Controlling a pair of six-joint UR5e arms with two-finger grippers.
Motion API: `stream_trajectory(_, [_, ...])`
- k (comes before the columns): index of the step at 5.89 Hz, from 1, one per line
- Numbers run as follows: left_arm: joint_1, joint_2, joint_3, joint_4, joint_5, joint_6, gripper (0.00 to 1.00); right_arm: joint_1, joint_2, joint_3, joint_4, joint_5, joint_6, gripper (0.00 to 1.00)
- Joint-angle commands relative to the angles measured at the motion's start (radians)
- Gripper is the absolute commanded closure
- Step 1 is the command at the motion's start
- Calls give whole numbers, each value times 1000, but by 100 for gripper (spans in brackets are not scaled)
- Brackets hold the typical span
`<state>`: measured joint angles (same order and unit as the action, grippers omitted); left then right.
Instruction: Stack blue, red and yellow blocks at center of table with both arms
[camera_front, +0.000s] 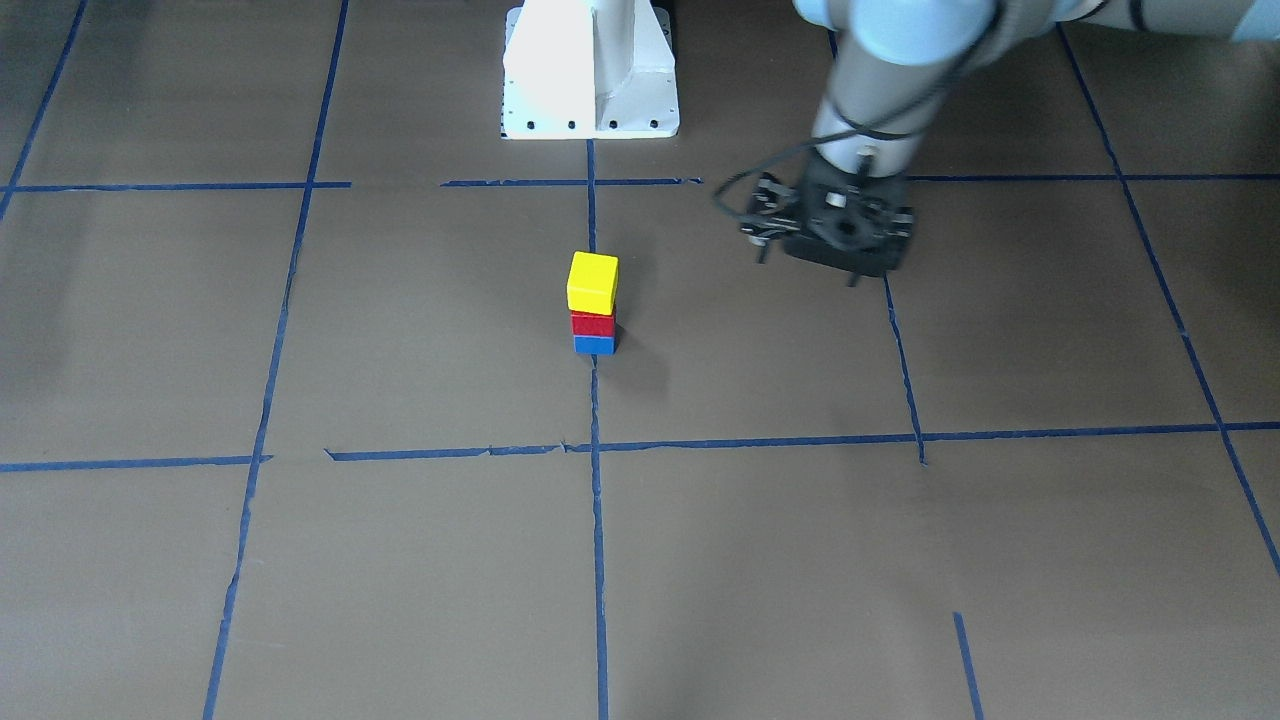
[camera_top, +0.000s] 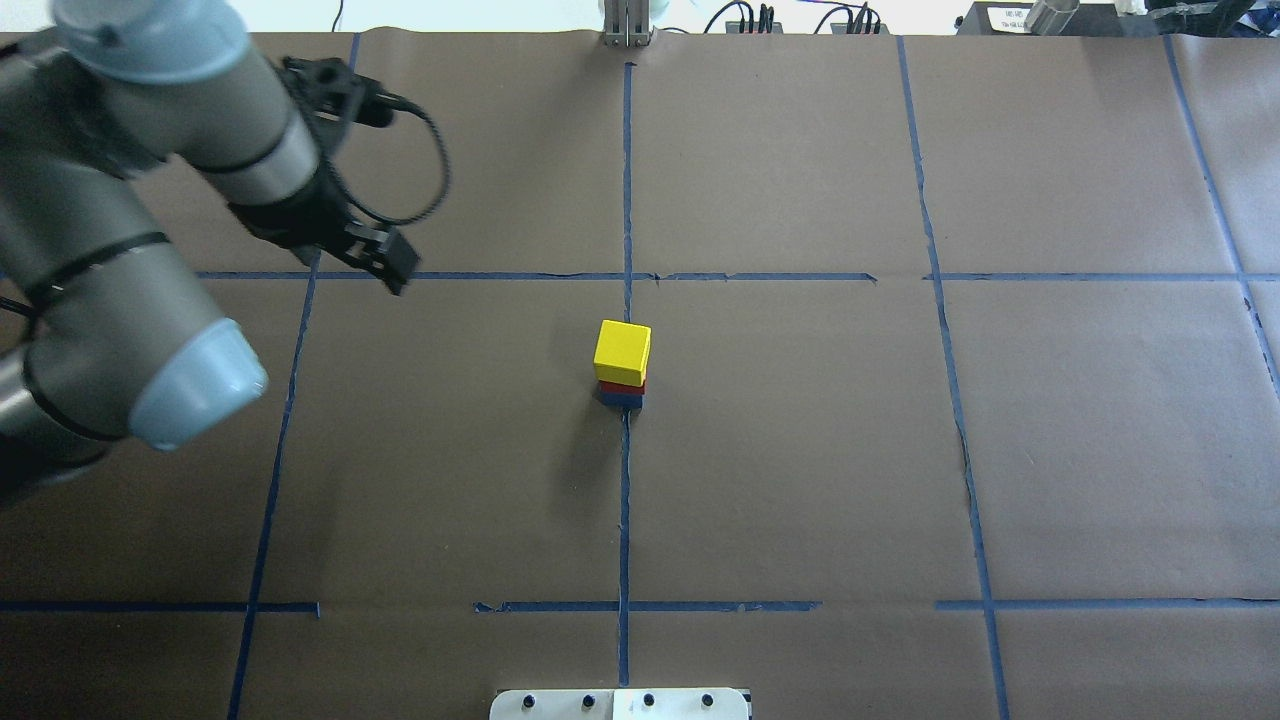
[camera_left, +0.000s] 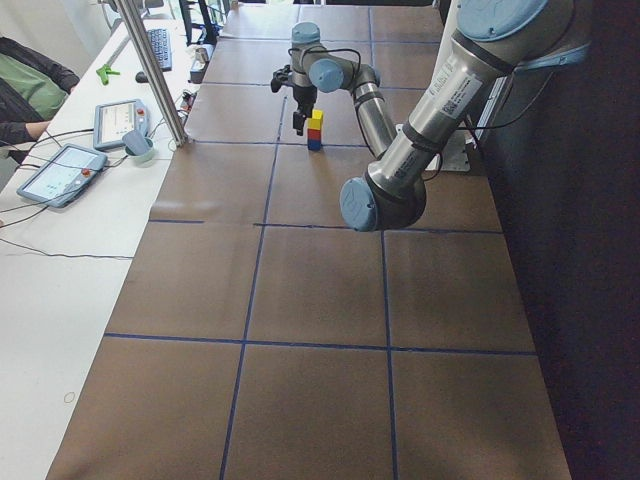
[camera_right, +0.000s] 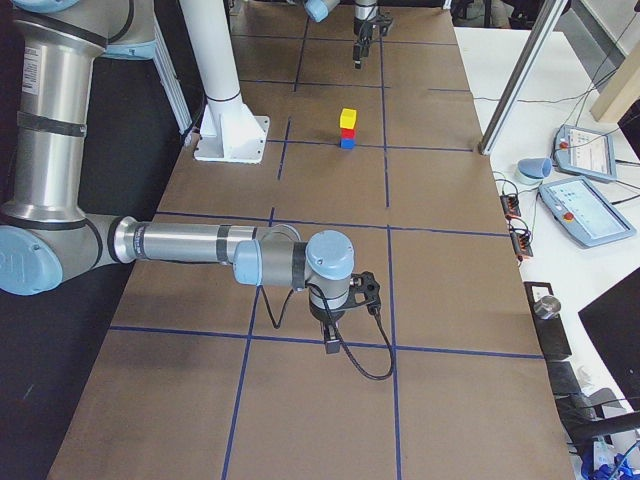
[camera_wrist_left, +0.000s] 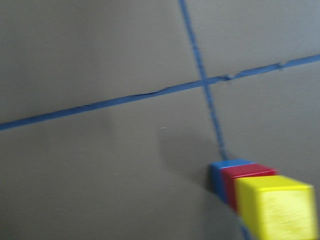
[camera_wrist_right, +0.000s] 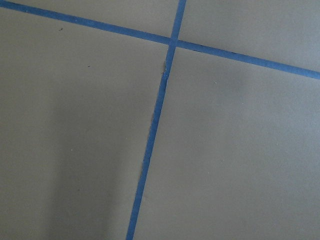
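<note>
A yellow block (camera_front: 592, 282) sits on a red block (camera_front: 592, 324), which sits on a blue block (camera_front: 594, 344), forming one upright stack at the table's centre, on the blue tape line. The stack also shows in the overhead view (camera_top: 622, 352) and low right in the left wrist view (camera_wrist_left: 275, 207). My left gripper (camera_front: 810, 265) hangs apart from the stack on my left side (camera_top: 392, 268); it looks open and empty. My right gripper (camera_right: 330, 338) shows only in the exterior right view, low over the table far from the stack; it is open.
Blue tape lines (camera_top: 626, 500) divide the brown paper table into squares. The white robot base (camera_front: 590, 70) stands behind the stack. Tablets and cables lie on a side bench (camera_right: 585, 190) past the table's far edge, near a metal post.
</note>
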<state>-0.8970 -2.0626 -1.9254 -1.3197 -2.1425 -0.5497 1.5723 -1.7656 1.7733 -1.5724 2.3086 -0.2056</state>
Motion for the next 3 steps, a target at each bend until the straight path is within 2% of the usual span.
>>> stream_trajectory(1, [-280, 318, 9, -114, -95, 360, 0, 0, 0, 0, 0, 0, 40, 1])
stream_trajectory(3, [-513, 482, 180, -124, -153, 645, 0, -3, 0, -1, 0, 0, 38, 0])
